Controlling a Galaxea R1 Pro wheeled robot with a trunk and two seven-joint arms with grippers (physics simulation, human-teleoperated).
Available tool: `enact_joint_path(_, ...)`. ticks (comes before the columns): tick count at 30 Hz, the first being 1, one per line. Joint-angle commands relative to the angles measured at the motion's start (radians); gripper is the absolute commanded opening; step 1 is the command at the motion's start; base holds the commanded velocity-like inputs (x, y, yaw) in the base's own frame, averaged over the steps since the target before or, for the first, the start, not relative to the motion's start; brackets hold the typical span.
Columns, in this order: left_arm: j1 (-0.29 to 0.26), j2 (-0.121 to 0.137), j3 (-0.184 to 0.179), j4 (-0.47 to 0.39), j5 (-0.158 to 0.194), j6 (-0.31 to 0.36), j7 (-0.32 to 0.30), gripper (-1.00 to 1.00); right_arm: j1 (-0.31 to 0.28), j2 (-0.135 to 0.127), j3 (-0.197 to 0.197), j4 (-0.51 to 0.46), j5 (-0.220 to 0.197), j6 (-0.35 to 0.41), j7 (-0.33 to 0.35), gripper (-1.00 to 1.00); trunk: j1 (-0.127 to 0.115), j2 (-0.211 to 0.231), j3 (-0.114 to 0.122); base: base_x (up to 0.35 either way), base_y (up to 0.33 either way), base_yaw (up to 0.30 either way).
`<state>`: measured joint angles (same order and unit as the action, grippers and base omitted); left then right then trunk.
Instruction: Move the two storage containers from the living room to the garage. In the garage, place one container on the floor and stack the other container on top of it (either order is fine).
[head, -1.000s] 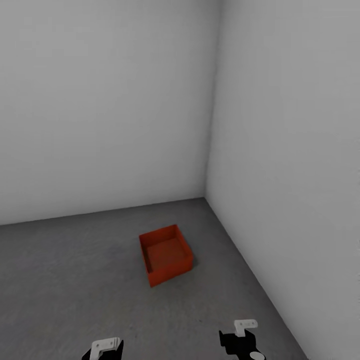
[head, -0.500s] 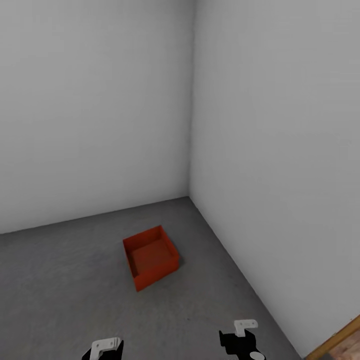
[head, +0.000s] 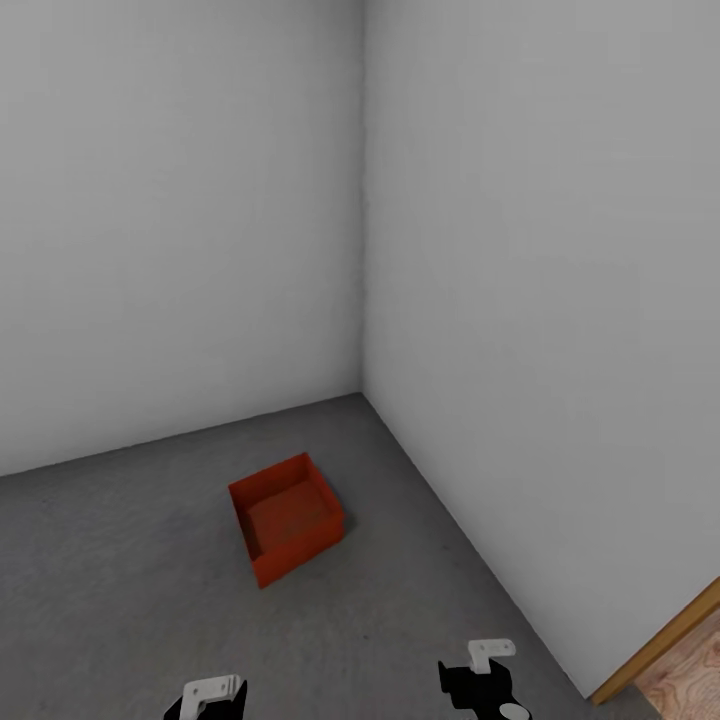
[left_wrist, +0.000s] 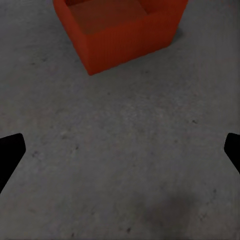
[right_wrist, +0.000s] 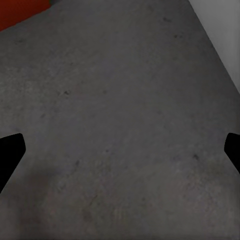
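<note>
Head view: storage container (head: 287, 517) on floor (head: 120, 580), ahead of both claws; left claw (left_wrist: 120, 150) spread, empty; right claw (right_wrist: 120, 150) likewise

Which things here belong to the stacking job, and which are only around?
Belonging to the job:
- red-orange open-top rectangular bin
- dark grey speckled concrete floor

Only around:
- plain white-grey walls
- strip of light wood planks

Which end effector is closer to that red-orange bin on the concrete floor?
The left end effector. It sits almost straight in front of the red-orange storage container, just off to its left. The right end effector is farther off to the container's right, toward the wall.
</note>
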<state>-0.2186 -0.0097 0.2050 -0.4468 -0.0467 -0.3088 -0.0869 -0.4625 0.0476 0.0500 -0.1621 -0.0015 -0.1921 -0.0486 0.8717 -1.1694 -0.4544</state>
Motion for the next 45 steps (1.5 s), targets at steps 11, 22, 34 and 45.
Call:
enact_joint_path(11, -0.001, -0.001, 0.008, 0.001, -0.004, -0.003, -0.008, 1.00, -0.001, 0.000, 0.006, 0.001, 0.000, -0.003, -0.004, 1.00, 0.000, -0.001, -0.001, 0.000, 0.000, -0.126)
enact_joint_path(22, -0.001, -0.001, 0.008, 0.003, -0.004, -0.003, -0.008, 1.00, -0.001, 0.000, 0.005, 0.001, 0.000, -0.003, -0.004, 1.00, 0.000, -0.001, -0.001, 0.000, 0.000, -0.256)
enact_joint_path(34, -0.001, -0.001, 0.008, 0.002, -0.004, -0.003, -0.008, 1.00, -0.001, 0.000, 0.006, 0.001, 0.000, -0.003, -0.004, 1.00, 0.000, -0.001, -0.001, 0.000, 0.000, -0.259)
enact_joint_path(45, -0.001, -0.001, 0.007, 0.003, -0.005, -0.003, -0.008, 1.00, -0.001, 0.002, 0.007, 0.003, 0.000, -0.004, -0.004, 1.00, 0.000, -0.001, -0.001, 0.000, 0.000, -0.063)
